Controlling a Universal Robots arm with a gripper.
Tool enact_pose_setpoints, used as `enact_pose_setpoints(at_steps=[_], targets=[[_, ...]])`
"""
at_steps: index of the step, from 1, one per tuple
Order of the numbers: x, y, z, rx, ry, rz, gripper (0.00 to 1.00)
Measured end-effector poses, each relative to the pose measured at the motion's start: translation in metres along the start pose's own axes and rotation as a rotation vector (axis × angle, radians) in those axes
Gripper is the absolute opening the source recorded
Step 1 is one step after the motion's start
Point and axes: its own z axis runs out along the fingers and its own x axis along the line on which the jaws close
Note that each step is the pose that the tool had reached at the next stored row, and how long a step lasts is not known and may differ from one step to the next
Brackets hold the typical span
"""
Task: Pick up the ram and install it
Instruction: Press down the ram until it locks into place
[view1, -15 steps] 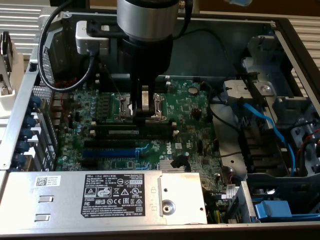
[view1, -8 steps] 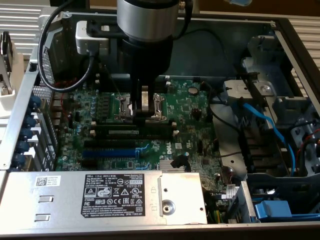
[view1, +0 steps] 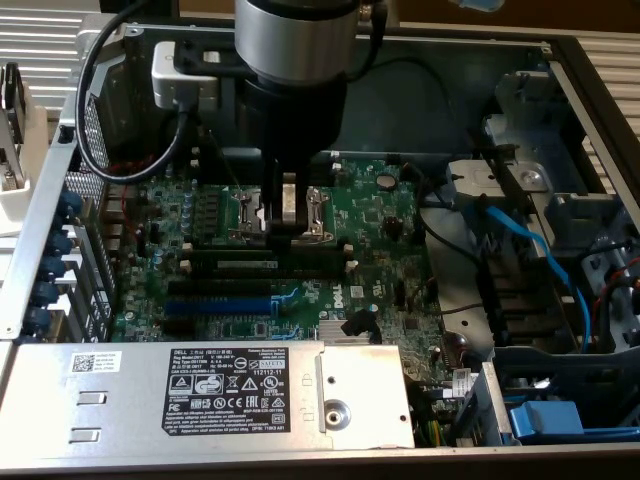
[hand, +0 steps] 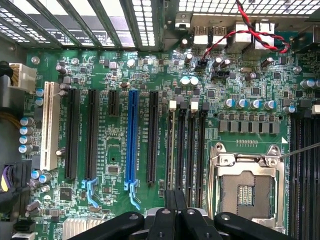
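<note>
- The case's left wall (view1: 40, 230) is bounding the exterior view at nine o'clock, with blue clips (view1: 62, 262) lining its inner edge.
- A black cable (view1: 92, 120) is looping down at ten o'clock, crowding the room between that wall and the arm.
- The power supply (view1: 210, 390) is lying across six to seven o'clock, its top edge running just beside the motherboard (view1: 385, 215).
- The blue expansion slot (view1: 220, 305) is sitting near that edge, at seven o'clock of the board.
- The ram (view1: 270, 264) is lying lengthwise in a black memory slot just above the blue one. In the wrist view its thin edge (hand: 172, 150) is running beside the neighbouring black slots (hand: 192, 150).
- The gripper (view1: 290, 232) is hanging at the board's centre, directly over the ram's right half, its jaws pressed together and gripping nothing that I can make out. Whether its tips (hand: 175, 200) are touching the stick I cannot tell.
- The CPU socket (hand: 245, 187) is lying open just beside the fingers.
- A blue cable (view1: 530, 250) is slanting across three o'clock, well apart from the gripper.
</note>
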Motion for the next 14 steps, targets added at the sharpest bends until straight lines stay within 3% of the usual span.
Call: enact_pose_setpoints(at_steps=[14], targets=[[0.0006,0.0002,0.0004,-0.0001,-0.0035,0.006,0.10]])
